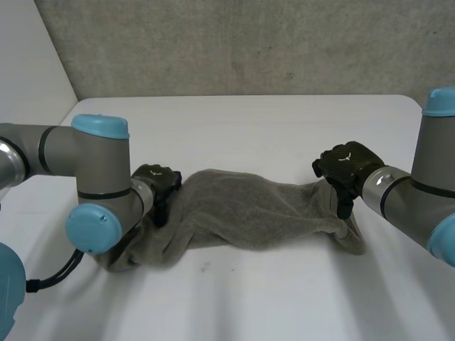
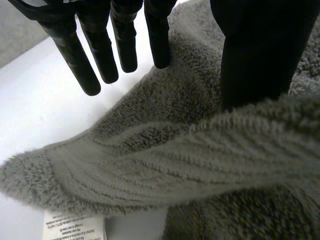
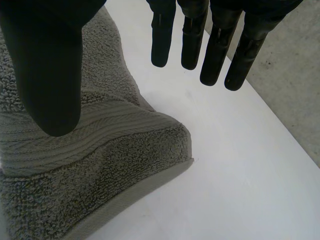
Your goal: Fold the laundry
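Observation:
A grey terry towel (image 1: 242, 209) lies bunched in a long strip across the white table (image 1: 249, 128). My left hand (image 1: 155, 186) is at its left end and my right hand (image 1: 347, 167) at its right end. In the left wrist view the fingers (image 2: 100, 50) are straight and spread above the towel's edge, and the thumb (image 2: 260, 50) stands apart behind a raised ribbed fold of the towel (image 2: 190, 160). In the right wrist view the thumb (image 3: 47, 65) hangs over the towel's corner (image 3: 100, 165), and the straight fingers (image 3: 220, 45) reach over bare table. Neither hand pinches cloth.
A white care label (image 2: 75, 227) sticks out from under the towel near my left hand. A grey wall (image 1: 249, 42) runs behind the table's far edge. My left arm's wrist (image 1: 96, 227) rests low beside the towel's left end.

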Tool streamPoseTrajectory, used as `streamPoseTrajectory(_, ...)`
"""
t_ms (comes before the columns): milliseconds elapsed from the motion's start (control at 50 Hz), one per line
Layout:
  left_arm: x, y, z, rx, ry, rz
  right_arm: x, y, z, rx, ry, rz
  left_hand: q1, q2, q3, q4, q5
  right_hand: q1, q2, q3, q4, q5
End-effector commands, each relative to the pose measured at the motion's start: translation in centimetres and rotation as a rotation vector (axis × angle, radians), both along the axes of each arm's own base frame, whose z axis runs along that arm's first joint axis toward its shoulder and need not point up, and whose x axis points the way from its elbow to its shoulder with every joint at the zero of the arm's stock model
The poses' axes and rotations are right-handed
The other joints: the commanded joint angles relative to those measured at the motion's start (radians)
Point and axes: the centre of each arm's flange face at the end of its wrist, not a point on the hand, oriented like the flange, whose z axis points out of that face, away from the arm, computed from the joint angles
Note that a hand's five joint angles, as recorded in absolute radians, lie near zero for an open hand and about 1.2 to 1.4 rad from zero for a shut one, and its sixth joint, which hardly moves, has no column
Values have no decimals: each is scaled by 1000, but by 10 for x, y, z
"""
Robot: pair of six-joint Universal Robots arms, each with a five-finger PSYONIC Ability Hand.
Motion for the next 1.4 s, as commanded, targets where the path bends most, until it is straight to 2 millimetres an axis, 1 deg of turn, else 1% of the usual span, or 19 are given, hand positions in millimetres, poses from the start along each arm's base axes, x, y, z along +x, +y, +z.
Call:
streamPoseTrajectory(20,-1,-1,0,-6,0,0,2,1,0,-2,1,6,449,457,456,457,452,31,-22,-13,11,16)
streamPoseTrajectory(40,-2,-2,2,-17,5,0,2,1,0,-2,1,6,842,849,848,850,844,28,-25,-16,8,13)
streamPoseTrajectory(60,-2,-2,2,-17,5,0,2,1,0,-2,1,6,846,853,852,854,848,28,-25,-16,8,13)
streamPoseTrajectory(80,-3,-5,5,-34,22,3,2,1,0,-4,0,6,994,1001,1000,1002,996,28,-25,-16,8,13)
streamPoseTrajectory(280,-6,-12,21,-115,64,7,3,-5,-5,6,4,3,995,1002,1001,1003,998,31,-22,-13,11,16)
streamPoseTrajectory(440,-5,-8,23,-112,60,6,-4,-25,-3,16,-48,-46,995,1002,1001,1003,998,37,-17,-7,17,22)
streamPoseTrajectory(480,-4,-7,29,-120,68,9,-4,-33,-2,54,-144,-71,995,1002,1001,1003,998,63,10,19,43,48)
streamPoseTrajectory(640,5,23,80,-190,106,-3,1,-41,-5,200,-259,-41,995,1002,1001,1003,998,96,42,52,76,81)
streamPoseTrajectory(740,7,59,132,-295,170,-47,5,-47,-11,258,-263,-30,995,1002,1001,1003,998,43,-10,-1,23,28)
streamPoseTrajectory(960,15,112,188,-427,254,-111,23,-58,-35,369,-377,-15,995,1002,1001,1003,998,-136,-190,-180,-156,-151)
streamPoseTrajectory(1040,19,119,195,-451,269,-113,33,-53,-49,452,-428,15,995,1002,1001,1003,998,-133,-187,-177,-153,-148)
streamPoseTrajectory(1120,19,118,195,-465,272,-109,54,-35,-67,529,-430,87,995,1002,1001,1003,998,-130,-184,-174,-151,-145)
streamPoseTrajectory(1240,20,115,195,-472,275,-101,68,-22,-70,542,-421,135,995,1002,1001,1003,998,-98,-152,-142,-118,-113)
streamPoseTrajectory(1260,20,114,195,-474,276,-100,70,-21,-69,533,-423,143,995,1002,1001,1003,998,10,-44,-34,-11,-5)
streamPoseTrajectory(1280,21,112,196,-484,278,-97,72,-23,-64,505,-429,150,995,1002,1001,1003,998,322,268,278,301,307)
streamPoseTrajectory(1300,21,112,196,-484,278,-97,72,-23,-64,505,-429,150,995,1002,1001,1003,998,325,271,281,304,310)
streamPoseTrajectory(1320,20,111,198,-498,281,-97,73,-29,-59,465,-442,150,995,1002,1001,1003,998,781,727,737,761,766)
streamPoseTrajectory(1340,20,111,198,-498,281,-97,74,-37,-47,391,-456,143,995,1002,1001,1003,998,1020,966,976,1000,1005)
streamPoseTrajectory(1400,20,104,201,-534,295,-88,73,-48,-30,287,-467,118,995,1002,1001,1003,998,1023,969,979,1002,1007)
